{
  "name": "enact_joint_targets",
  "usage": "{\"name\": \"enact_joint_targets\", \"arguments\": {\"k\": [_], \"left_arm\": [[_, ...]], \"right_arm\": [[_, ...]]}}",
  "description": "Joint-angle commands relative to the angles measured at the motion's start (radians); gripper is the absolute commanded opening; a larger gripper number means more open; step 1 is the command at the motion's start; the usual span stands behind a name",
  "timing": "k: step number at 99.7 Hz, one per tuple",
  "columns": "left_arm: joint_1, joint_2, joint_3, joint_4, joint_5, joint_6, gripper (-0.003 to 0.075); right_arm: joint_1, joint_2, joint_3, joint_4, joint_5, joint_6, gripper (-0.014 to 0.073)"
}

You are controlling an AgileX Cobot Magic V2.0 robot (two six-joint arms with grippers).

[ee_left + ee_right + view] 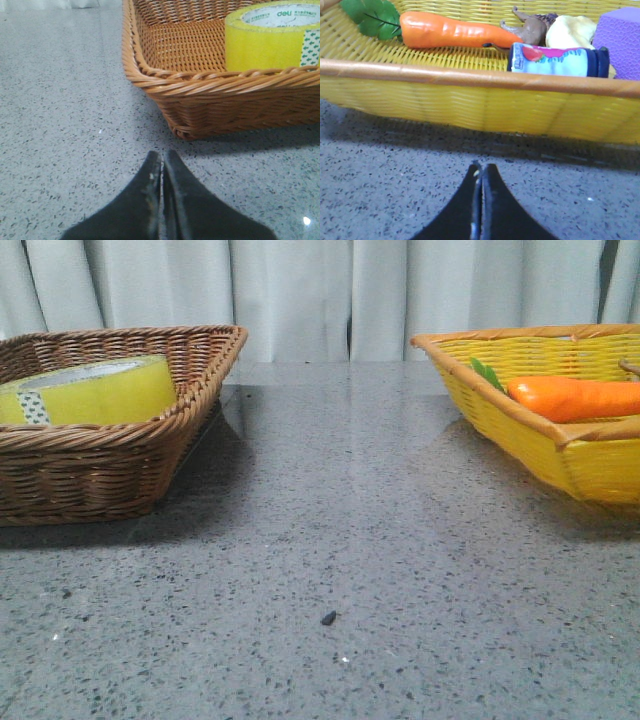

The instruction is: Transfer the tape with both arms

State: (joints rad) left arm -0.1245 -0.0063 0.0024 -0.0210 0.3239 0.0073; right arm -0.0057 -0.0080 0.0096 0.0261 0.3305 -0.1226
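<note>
The yellow tape roll [95, 390] with a white, green-dotted strip lies flat in the brown wicker basket [60, 475] at the left. It also shows in the left wrist view [267, 42]. My left gripper [162, 159] is shut and empty, low over the grey table just outside that basket [200, 100]. My right gripper [481, 171] is shut and empty, low over the table before the yellow basket [470, 107]. Neither arm shows in the front view.
The yellow basket [560, 450] at the right holds an orange carrot [575, 398] with green leaves, a small bottle [557, 60], a purple block [620, 40] and other items. A dark speck [328, 618] lies on the speckled grey table between the baskets.
</note>
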Motion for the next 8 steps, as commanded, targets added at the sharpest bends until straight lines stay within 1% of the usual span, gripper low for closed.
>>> {"name": "enact_joint_targets", "arguments": {"k": [1, 8], "left_arm": [[0.001, -0.029, 0.011, -0.009, -0.059, -0.002, -0.0021], [0.001, -0.029, 0.011, -0.009, -0.059, -0.002, -0.0021]], "right_arm": [[-0.007, -0.023, 0.021, -0.001, -0.014, 0.0, -0.0067], [-0.007, -0.023, 0.021, -0.001, -0.014, 0.0, -0.0067]]}}
